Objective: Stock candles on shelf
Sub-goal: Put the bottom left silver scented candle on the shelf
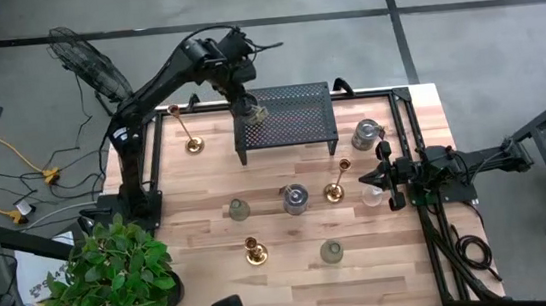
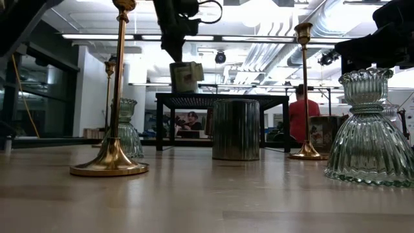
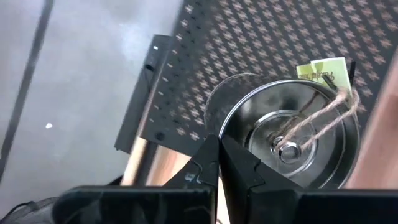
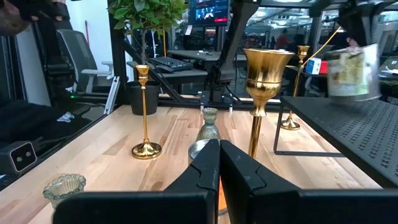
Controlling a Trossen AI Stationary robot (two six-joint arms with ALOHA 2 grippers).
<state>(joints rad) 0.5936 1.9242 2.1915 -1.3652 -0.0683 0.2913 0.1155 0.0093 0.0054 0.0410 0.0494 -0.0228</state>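
Three brass candlesticks [image 1: 191, 131] are counted, along with six glass or metal jar candles [image 1: 296, 199]. One black shelf [image 1: 295, 121] and one potted plant [image 1: 114, 274] are seen.

The counter [image 1: 295, 271] is pale, smooth wood planking, and the shelf [image 1: 290, 121] is matt black perforated metal. The candlesticks [image 2: 115, 97] are glossy polished brass, the ribbed holder [image 2: 369, 129] clear glass, and the tin candle [image 3: 292, 137] shiny metal with rough twine and a paper tag.
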